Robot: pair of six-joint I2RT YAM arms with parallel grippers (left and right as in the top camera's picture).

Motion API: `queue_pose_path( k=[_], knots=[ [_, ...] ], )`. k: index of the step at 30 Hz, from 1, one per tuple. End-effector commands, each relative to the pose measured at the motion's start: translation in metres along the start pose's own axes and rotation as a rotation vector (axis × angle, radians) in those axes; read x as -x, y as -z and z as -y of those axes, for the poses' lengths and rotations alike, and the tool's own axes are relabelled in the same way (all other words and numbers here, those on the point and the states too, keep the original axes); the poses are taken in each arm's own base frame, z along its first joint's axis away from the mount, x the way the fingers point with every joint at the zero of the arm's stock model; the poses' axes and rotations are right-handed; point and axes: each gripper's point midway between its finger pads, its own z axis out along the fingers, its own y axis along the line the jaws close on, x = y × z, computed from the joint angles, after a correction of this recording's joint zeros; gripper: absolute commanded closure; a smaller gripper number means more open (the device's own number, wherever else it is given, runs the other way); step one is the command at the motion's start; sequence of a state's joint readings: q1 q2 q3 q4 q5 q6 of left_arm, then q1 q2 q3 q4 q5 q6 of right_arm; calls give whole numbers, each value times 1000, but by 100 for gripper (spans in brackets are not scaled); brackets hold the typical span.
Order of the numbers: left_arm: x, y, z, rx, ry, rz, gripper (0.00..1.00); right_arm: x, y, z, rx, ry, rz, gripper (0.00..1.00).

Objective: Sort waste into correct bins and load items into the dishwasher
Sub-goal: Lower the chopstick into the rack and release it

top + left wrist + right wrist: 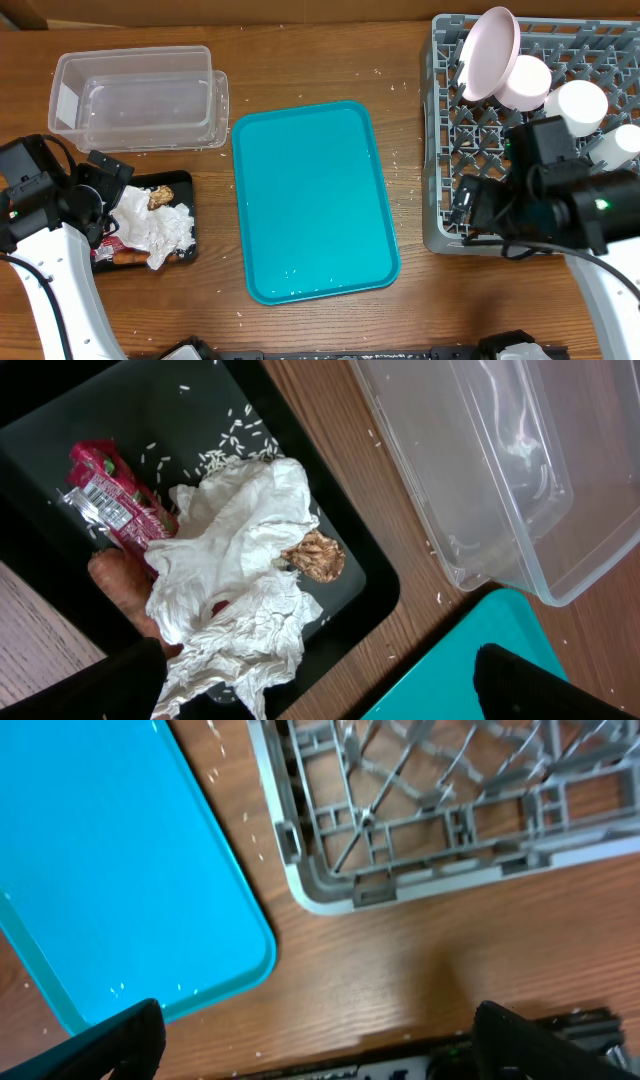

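Left pincer (315,672): hanging spread, pinching nothing.
Napkins (235,560): lying below it, in black tray (372,582).
Right pincer (318,1022): hanging spread; rack (330,892) upper right.

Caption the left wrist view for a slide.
Napkins, wrapper, carrot and food bit in the black tray, beside a clear tub.

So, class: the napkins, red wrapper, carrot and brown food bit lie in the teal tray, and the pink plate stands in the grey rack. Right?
Wrong tray: the napkins, red wrapper, carrot and brown food bit lie in the black tray, as the left wrist view shows. The pink plate does stand in the grey rack.
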State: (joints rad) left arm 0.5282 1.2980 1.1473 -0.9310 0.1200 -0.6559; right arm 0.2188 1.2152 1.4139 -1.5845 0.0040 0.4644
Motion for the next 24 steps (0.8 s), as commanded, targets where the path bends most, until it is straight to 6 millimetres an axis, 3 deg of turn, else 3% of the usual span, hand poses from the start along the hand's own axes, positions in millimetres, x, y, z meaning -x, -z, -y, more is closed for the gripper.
queue_pose_path(
  k=[1, 11, 20, 24],
  knots=[
    [4, 4, 4, -10, 9, 13, 0, -2, -5, -7, 21, -6, -30, 0],
    [4, 4, 4, -10, 9, 13, 0, -10, -12, -2, -22, -4, -101, 0],
    [4, 4, 4, -10, 9, 13, 0, 34, -14, -29, 90, 157, 102, 0],
    [4, 4, 4, -10, 9, 13, 0, 43, -14, -34, 144, 196, 216, 0]
  ],
)
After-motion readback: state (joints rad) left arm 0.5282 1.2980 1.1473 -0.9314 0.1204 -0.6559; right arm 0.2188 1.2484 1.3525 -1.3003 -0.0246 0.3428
